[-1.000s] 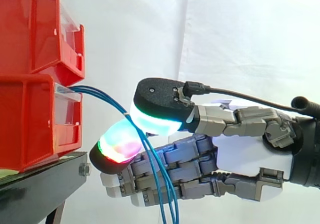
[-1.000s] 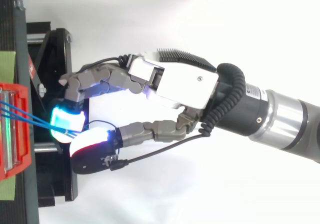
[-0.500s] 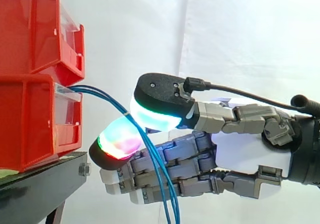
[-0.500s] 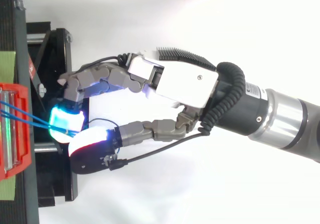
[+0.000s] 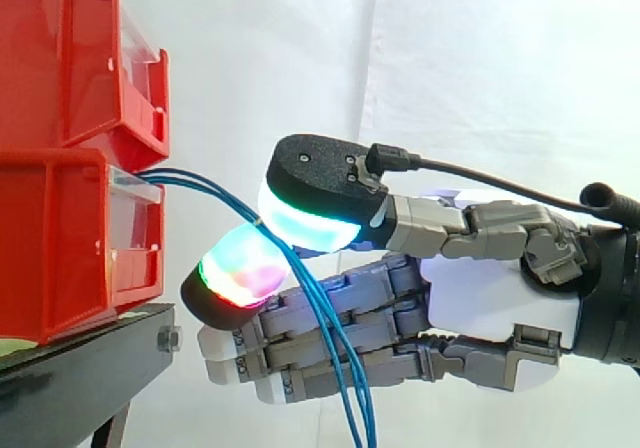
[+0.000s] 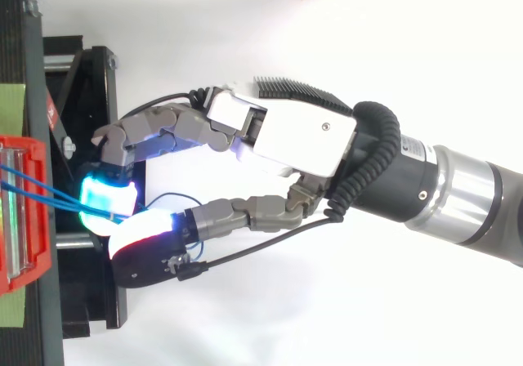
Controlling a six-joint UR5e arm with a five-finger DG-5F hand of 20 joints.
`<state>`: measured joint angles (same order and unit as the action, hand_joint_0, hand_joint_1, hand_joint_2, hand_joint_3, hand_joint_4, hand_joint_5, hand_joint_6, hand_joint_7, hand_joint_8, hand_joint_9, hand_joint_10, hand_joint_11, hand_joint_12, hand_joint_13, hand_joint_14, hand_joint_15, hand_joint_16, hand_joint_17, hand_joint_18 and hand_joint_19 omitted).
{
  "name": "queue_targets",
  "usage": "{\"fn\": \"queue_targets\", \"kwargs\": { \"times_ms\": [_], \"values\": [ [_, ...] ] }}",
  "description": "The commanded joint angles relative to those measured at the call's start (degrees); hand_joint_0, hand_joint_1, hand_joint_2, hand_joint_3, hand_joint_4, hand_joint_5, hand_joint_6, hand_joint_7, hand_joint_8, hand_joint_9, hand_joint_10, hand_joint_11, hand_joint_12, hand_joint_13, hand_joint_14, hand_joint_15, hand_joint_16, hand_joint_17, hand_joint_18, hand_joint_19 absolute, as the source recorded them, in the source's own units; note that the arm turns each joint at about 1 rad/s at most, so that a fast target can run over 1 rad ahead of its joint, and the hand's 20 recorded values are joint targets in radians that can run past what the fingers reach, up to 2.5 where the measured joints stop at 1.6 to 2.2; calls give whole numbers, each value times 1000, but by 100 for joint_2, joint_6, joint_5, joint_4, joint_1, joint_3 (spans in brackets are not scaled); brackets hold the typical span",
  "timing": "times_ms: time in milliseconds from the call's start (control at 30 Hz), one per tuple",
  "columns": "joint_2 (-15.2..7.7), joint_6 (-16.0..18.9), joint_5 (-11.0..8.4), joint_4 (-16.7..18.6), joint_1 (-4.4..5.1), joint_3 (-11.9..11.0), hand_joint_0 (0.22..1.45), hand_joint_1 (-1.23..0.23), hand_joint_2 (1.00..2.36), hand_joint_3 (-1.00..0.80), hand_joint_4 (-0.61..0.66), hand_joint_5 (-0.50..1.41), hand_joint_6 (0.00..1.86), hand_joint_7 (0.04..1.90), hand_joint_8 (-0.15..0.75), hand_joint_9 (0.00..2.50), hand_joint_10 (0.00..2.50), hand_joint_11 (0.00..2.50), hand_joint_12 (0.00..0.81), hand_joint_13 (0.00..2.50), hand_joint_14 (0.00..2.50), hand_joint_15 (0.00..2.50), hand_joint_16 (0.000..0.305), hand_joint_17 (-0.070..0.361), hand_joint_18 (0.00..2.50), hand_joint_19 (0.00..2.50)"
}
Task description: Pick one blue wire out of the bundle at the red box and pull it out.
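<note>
While the robot hand (image 5: 498, 298) pinches the wires (image 5: 203, 184) between thumb & finger pads (image 5: 310, 223), just beside the box (image 5: 60, 238), I'd guess >1 wire is caught; pulling may drag the whole bundle, or it slips.

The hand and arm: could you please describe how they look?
The hand has a white palm shell, grey jointed fingers and thick black-backed pads glowing cyan, green and red. The arm behind it is black, then silver.
</note>
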<state>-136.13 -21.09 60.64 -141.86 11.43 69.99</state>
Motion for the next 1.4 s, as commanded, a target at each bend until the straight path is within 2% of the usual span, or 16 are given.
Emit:
{"fn": "queue_targets", "kwargs": {
  "times_ms": [0,100,367,433,600,800,1067,1167,1267,1367],
  "values": [
    [-1,0,-9,0,-1,-3,559,-599,1008,-406,228,-105,673,1085,262,776,9,261,348,458,8,199,52,116,272,340],
    [-1,0,0,0,-1,-3,566,-582,1008,-401,221,-88,615,1196,259,782,9,255,345,463,8,198,51,115,274,348],
    [8,0,9,-9,-18,-73,586,-581,1011,-365,221,-77,579,1260,257,812,9,265,338,478,8,200,51,114,285,350],
    [-1,0,9,-9,-18,-73,592,-594,1013,-333,193,-87,616,1227,260,818,12,278,339,483,10,200,51,114,300,342],
    [-1,0,9,-9,-18,-73,588,-648,1017,-266,199,-136,758,1006,261,812,12,351,342,493,9,223,51,114,317,363],
    [8,0,9,-17,-27,-82,595,-748,1018,-211,193,-166,826,953,262,799,14,410,347,495,9,235,51,115,333,365],
    [-1,9,9,-17,-18,-82,609,-786,1017,-195,180,-179,839,937,263,773,16,437,349,498,10,240,52,116,350,366],
    [-1,9,18,-9,-27,-73,622,-789,1019,-171,210,-181,827,916,260,768,13,429,349,498,10,240,52,116,354,365],
    [-1,18,18,-9,-27,-73,621,-778,1020,-152,269,-172,800,940,258,776,13,413,345,502,10,242,52,116,356,382],
    [8,26,27,0,-27,-82,610,-690,1018,-116,330,-125,659,1135,270,833,12,358,354,530,10,239,54,122,373,390]
  ]
}}
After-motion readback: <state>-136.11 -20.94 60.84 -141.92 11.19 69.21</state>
